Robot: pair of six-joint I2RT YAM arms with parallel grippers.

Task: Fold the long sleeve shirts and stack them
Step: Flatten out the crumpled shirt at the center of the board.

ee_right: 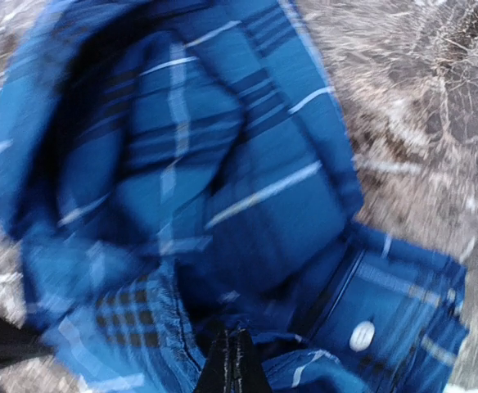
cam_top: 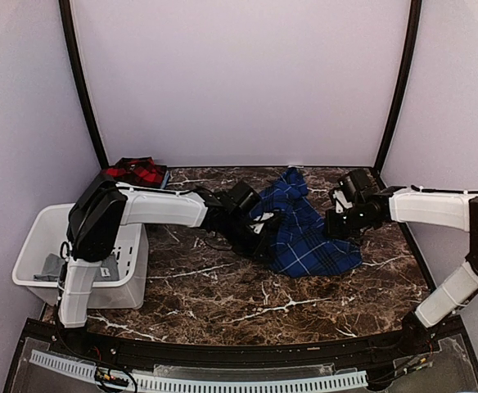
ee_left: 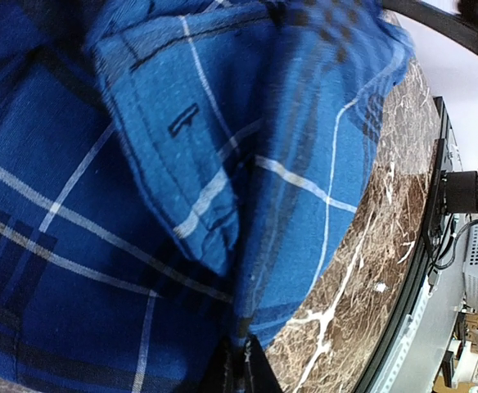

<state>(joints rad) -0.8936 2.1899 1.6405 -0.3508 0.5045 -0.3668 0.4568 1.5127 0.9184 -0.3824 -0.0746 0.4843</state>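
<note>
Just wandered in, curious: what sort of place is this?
Probably a robot test booth: plain pale walls enclose a marble-patterned table, with a left arm and right arm bolted at its edge, both at a blue plaid shirt.

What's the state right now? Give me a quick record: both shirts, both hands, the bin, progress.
blue shirt: bunched up mid-table, not folded
red shirt: far left corner, behind the bin, no hand on it; fold state unclear
left hand: closed on the blue shirt's left side
right hand: closed on the blue shirt's right side
bin: white, at the left edge
stack: started
</note>
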